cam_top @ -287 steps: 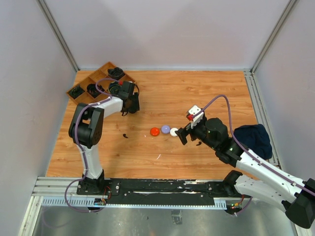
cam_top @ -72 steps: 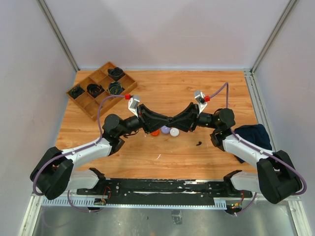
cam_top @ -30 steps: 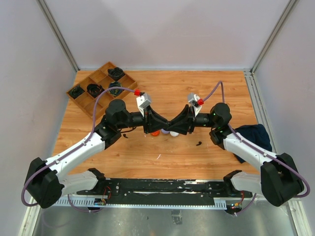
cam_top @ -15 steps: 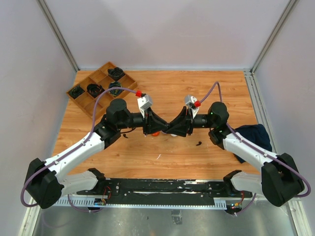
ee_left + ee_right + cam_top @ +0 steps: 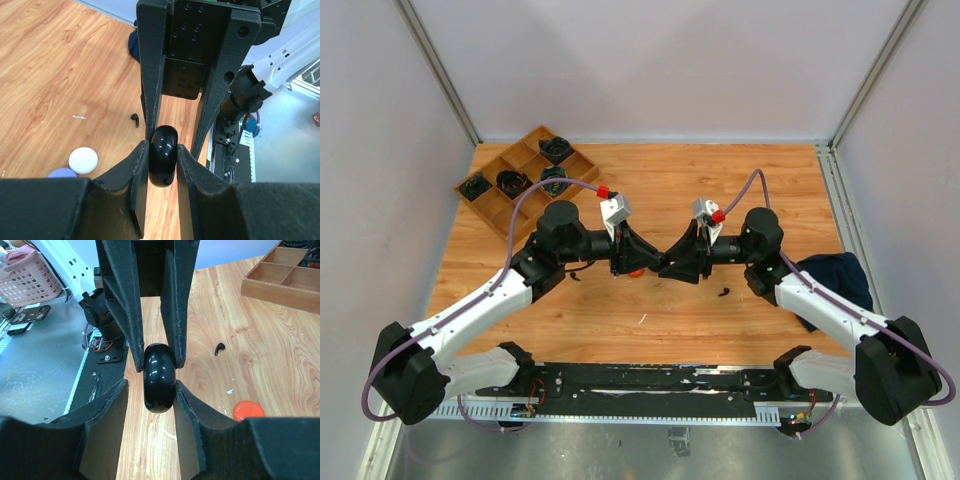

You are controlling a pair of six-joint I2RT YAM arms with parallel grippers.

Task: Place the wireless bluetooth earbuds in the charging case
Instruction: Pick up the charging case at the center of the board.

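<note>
Left wrist: the left jaws pinch and the right jaws, still part open, surround the black charging case (image 5: 163,155), which stands on edge over the bench (image 5: 50,75). A black earbud (image 5: 135,119) lies left of the case.

Right wrist: a second black earbud (image 5: 219,348) lies right of the case.

Top: the meeting jaws hide the case, with one earbud on either side of it.

Wooden table (image 5: 720,180). Far-left corner: compartmented wooden tray (image 5: 520,160), black coiled cables (image 5: 556,147) in several cells. Mid-table, close together: red-orange round case (image 5: 248,410), white round case (image 5: 83,160), pale purple round case (image 5: 62,173). One black earbud (image 5: 723,292) lies right of them, a second black earbud (image 5: 219,347) left. Dark blue cloth (image 5: 832,283) at right edge.
</note>
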